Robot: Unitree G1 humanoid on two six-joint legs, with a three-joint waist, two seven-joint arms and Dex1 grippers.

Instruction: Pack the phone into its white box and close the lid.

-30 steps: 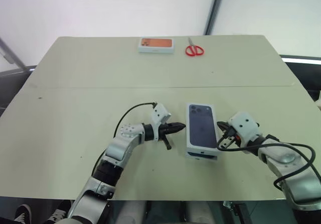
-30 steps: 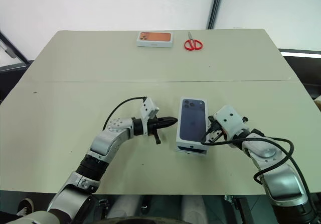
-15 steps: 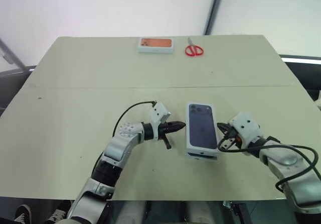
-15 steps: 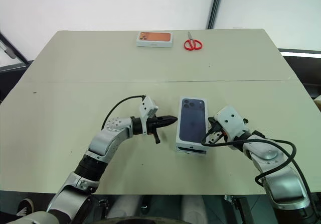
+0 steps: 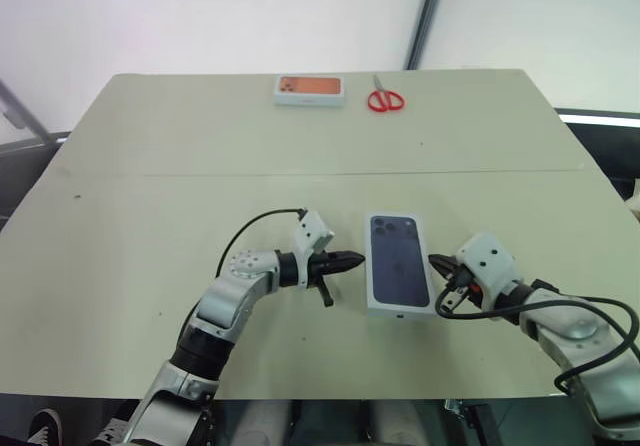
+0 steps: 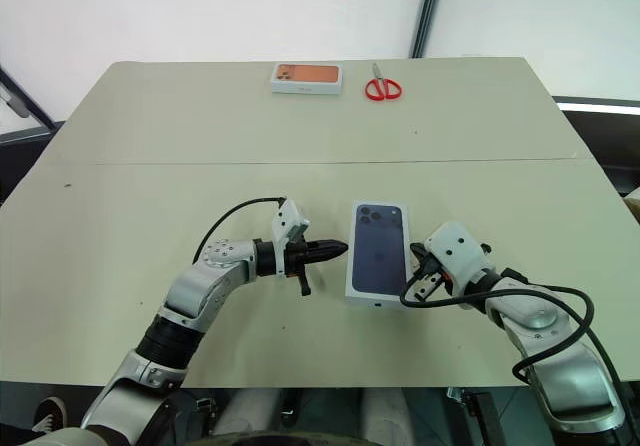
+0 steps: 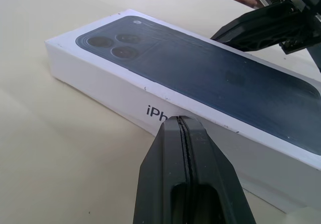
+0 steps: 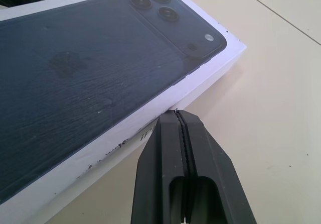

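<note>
The lid (image 5: pixel 399 260), white with a dark blue phone picture on top, lies over the white box (image 7: pixel 125 96) on the table, near the front edge. The phone is hidden. My left gripper (image 5: pixel 358 260) is shut and empty, its tip (image 7: pixel 181 121) pointing at the box's left long side, a short gap away. On the other long side my right gripper (image 5: pixel 434 262) is also shut with nothing in it, its tip (image 8: pixel 175 114) close to that white wall. The right gripper's black fingers (image 7: pixel 261 25) show beyond the box in the left wrist view.
A white box with an orange picture (image 5: pixel 310 88) and red scissors (image 5: pixel 385 99) lie at the table's far edge. A seam (image 5: pixel 150 175) crosses the beige tabletop from side to side. Open tabletop lies to the left and right of my arms.
The lid's far end looks slightly lower on the box than a second ago. Both grippers stay shut and have barely shifted.
</note>
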